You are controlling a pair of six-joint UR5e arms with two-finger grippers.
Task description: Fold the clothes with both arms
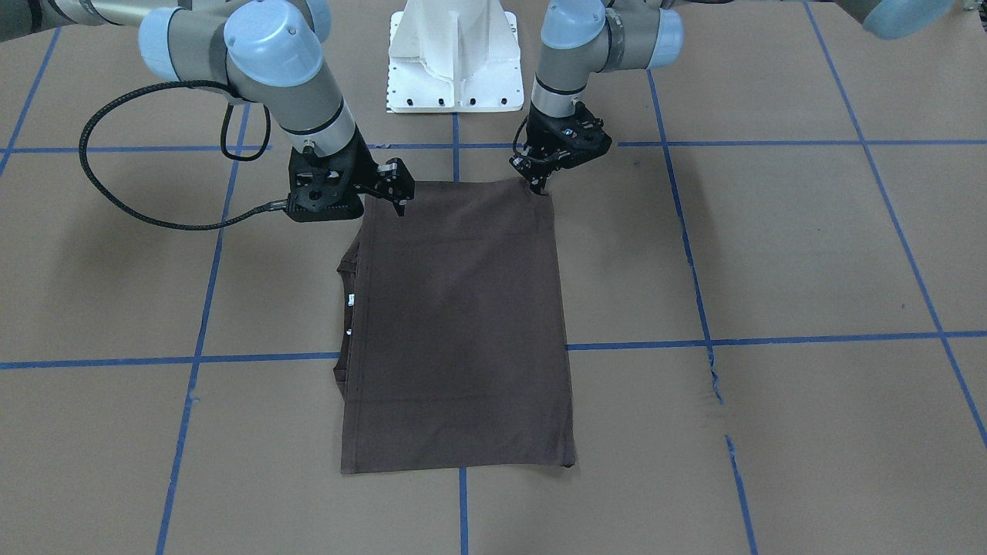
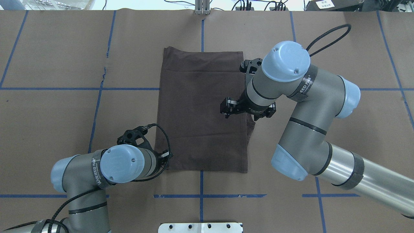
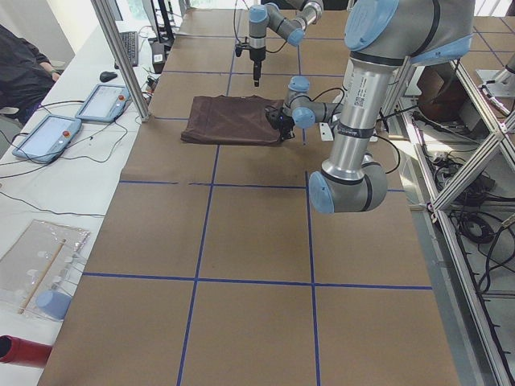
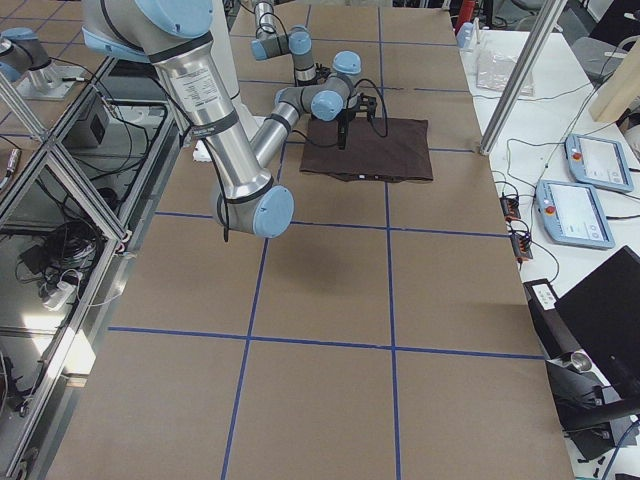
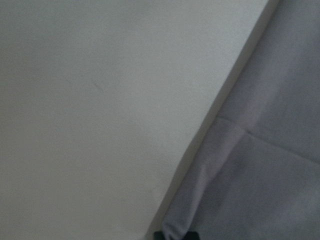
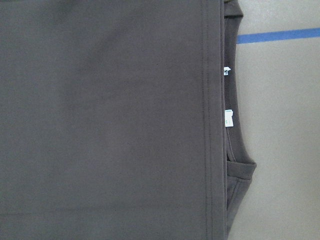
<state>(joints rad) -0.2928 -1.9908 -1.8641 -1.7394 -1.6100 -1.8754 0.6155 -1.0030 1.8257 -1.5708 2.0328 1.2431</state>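
The dark brown T-shirt (image 1: 463,324) lies flat on the table, folded into a tall rectangle (image 2: 200,110). Its collar and white neck labels (image 6: 228,119) stick out from under the folded edge on the right arm's side (image 1: 349,301). My left gripper (image 1: 541,185) is low at the shirt's corner nearest the robot. In the left wrist view its fingertips (image 5: 175,235) are pinched on that corner of cloth. My right gripper (image 1: 399,193) hovers above the middle of the shirt's right edge, empty, and looks open. In the overhead view it shows over the shirt's right edge (image 2: 227,109).
The white base pedestal (image 1: 455,54) stands behind the shirt. Brown paper with blue tape lines (image 1: 771,339) covers the table. Touch tablets (image 3: 48,133) and a metal post (image 3: 121,56) stand along the far side. A person (image 3: 20,64) sits there.
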